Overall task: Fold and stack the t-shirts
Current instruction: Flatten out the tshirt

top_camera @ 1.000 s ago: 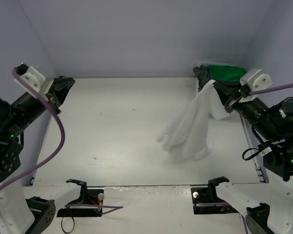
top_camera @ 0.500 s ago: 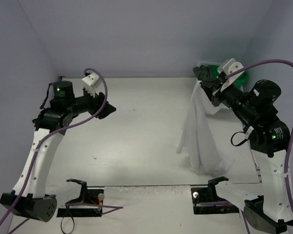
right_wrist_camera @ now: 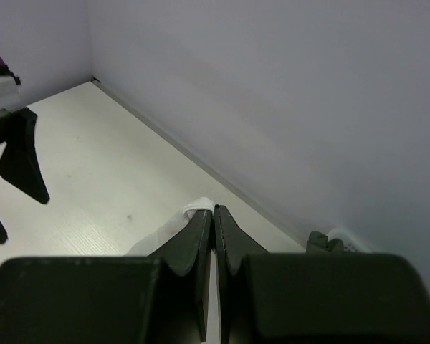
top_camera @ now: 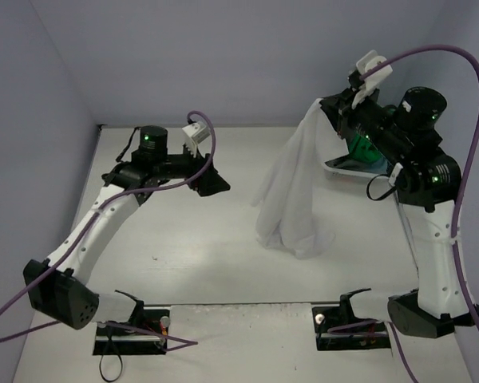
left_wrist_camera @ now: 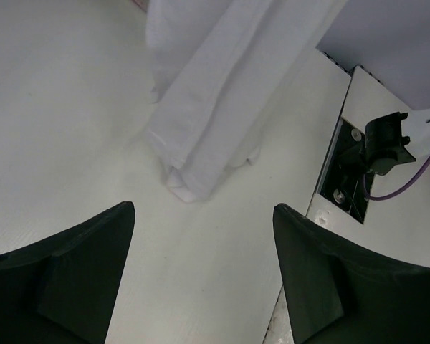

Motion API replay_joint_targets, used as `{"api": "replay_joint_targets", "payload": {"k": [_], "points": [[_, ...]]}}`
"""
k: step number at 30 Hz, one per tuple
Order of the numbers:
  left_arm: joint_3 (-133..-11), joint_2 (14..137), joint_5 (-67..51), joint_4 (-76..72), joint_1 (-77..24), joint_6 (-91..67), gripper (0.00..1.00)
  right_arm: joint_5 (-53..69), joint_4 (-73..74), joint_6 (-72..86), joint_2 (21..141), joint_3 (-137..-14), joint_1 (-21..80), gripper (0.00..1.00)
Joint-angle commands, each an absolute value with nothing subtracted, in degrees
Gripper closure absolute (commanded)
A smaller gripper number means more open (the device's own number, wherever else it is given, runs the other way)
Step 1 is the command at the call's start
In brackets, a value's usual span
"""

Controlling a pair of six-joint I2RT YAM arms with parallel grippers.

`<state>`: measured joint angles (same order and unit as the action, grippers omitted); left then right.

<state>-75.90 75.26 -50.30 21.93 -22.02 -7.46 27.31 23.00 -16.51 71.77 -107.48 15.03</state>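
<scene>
A white table (top_camera: 184, 231) is seen enclosed by pale lilac walls (top_camera: 223, 56) — toward two o'clock, part of a white basket rim (top_camera: 343, 169) is shown. A dark speck (top_camera: 154, 258) is noted near eight o'clock. Along the near edge, a left bracket (top_camera: 126, 306) is fixed at seven o'clock and a right bracket (top_camera: 355, 302) at five.

You face a white, faintly wood-grained tabletop (top_camera: 184, 231), boxed in on three sides by plain pale lavender walls: the back wall (top_camera: 223, 56), the left wall (top_camera: 32, 104) and the right wall (top_camera: 467, 40). Soft, even light covers everything, with only faint shadows.
</scene>
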Motion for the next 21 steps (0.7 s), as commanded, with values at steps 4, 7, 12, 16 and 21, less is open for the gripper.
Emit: {"api": "replay_joint_targets", "payload": {"k": [4,7,12,16,21], "points": [[-82.9,82.7,-48.8,16.7,-27.2,-3.3,0.27,29.8,20.5,-13.9,77.4,-117.3,14.7,1.00],[-84.7,86.2,-47.6,13.8,-28.6,-2.5,0.27,31.1,21.7,-13.4,78.6,-119.6,14.6,1.00],[-86.4,91.0,-44.9,9.2,-29.9,-1.8,0.27,33.6,22.3,-12.6,78.2,-119.5,14.3,1.00],[-85.9,92.7,-40.6,3.5,-30.3,-1.5,0.26,37.2,22.5,-11.1,77.3,-118.5,14.4,1.00],[-86.9,96.8,-38.2,-2.2,-30.8,-2.0,0.26,40.5,22.8,-9.8,75.8,-117.2,14.0,1.00]]}}
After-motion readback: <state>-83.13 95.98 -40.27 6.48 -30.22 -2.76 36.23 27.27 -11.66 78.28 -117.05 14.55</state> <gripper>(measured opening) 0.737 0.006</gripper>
